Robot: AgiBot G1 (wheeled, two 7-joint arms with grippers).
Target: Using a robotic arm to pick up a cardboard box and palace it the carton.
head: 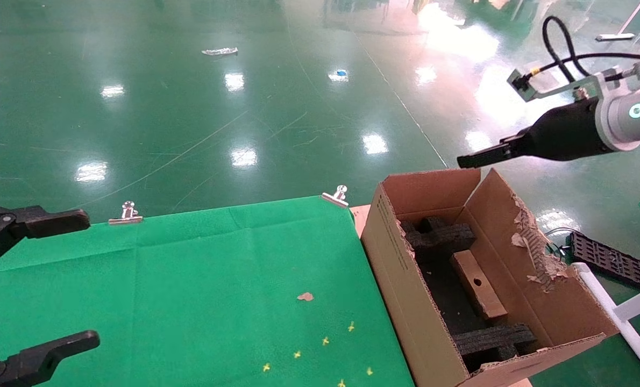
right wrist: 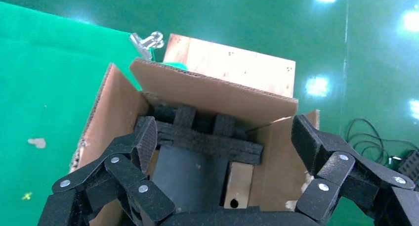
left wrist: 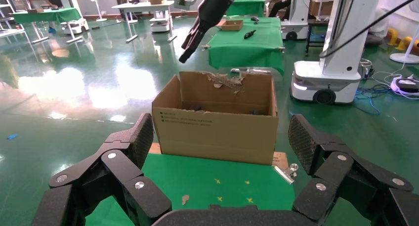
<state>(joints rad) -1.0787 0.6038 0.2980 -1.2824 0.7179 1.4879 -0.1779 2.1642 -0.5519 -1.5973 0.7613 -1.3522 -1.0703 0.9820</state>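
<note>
Resting in the carton: the cardboard box (head: 478,291) lies flat on the dark floor of the carton (head: 406,279), between the two black foam blocks (head: 439,238), its round hole facing up toward the head camera.
Step in hand: by my reading, the placing is done and only clearing away is left.
Right gripper (head: 473,158): it hangs above the carton's far rim, empty; the right wrist view shows its fingers (right wrist: 148,137) spread wide over the opening.
Next move: likely lifting the robotic arm (head: 610,121) away without brushing the torn flap (head: 532,242).
Left gripper (head: 56,279): parked over the near-left of the green tabletop (head: 201,290), fingers apart, holding nothing.
</note>
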